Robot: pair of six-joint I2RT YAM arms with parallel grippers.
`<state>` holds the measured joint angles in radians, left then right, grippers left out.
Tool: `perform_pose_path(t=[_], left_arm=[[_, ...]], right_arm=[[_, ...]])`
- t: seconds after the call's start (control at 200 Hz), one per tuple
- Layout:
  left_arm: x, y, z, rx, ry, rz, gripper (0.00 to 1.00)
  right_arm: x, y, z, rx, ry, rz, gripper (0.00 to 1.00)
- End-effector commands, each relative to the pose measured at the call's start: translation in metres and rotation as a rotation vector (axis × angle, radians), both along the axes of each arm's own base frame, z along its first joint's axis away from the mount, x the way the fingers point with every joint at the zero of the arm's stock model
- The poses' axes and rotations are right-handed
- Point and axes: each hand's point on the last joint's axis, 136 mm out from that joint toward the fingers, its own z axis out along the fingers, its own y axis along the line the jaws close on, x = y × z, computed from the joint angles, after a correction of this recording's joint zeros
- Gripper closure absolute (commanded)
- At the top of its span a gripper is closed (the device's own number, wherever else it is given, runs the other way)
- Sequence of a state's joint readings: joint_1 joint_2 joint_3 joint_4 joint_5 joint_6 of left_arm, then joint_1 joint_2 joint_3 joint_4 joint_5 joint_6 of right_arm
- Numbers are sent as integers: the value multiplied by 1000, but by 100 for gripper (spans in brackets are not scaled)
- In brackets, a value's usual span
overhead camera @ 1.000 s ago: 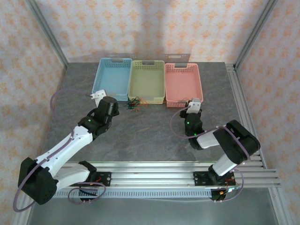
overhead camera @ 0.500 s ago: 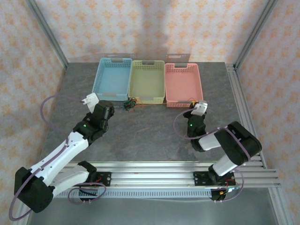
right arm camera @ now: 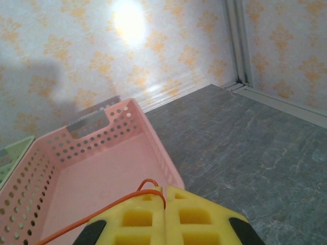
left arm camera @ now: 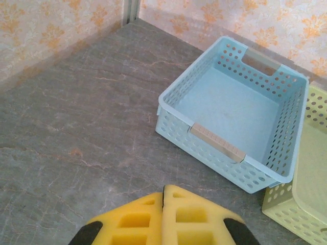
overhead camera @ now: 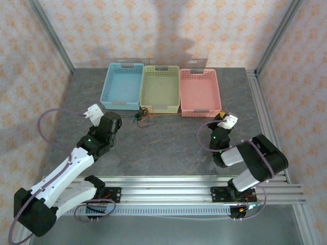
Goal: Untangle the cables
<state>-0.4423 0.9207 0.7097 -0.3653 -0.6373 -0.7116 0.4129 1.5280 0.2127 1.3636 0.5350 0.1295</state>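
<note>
With right pincer (right arm camera: 164, 193) clamped on one cable (right arm camera: 104, 211), pull slowly toward 3 o'clock — left pincer (left arm camera: 163, 190) is together, empty.

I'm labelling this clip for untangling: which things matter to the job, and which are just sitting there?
Job: cables, one orange strand pinched by the right gripper; left gripper, shut, empty.
Just there: blue basket, green basket, pink basket.

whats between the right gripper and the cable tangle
One orange wire, pinched in the right gripper, stretches past the front of the pink basket to the cable tangle; otherwise bare table. The top view shows it.
</note>
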Motion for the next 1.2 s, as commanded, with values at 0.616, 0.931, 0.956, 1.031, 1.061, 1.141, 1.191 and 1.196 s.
perform_pose_path(t=[0.616,0.931,0.956,1.031,1.061,1.141,1.191,1.196], left_arm=[[-6,24,-2,83,11,89,100],[22,-24,-13,-5,55,-175,100],[25,-33,-15,-21,56,-218,100],[34,-57,-18,-66,63,-341,100],[38,-67,-19,-75,70,-391,100],[46,-92,-24,-116,97,-501,100],[49,-105,-28,-129,125,-554,100],[50,-107,-29,-129,127,-559,100]], right_arm=[[-5,-43,-11,163,-4,-123,100],[9,-19,-10,161,11,12,100],[10,-17,-10,161,14,25,100],[14,-10,-10,164,15,65,100],[15,-7,-10,164,13,84,100],[19,5,-8,162,6,153,100],[21,12,-8,166,7,186,100],[21,12,-7,166,6,190,100]])
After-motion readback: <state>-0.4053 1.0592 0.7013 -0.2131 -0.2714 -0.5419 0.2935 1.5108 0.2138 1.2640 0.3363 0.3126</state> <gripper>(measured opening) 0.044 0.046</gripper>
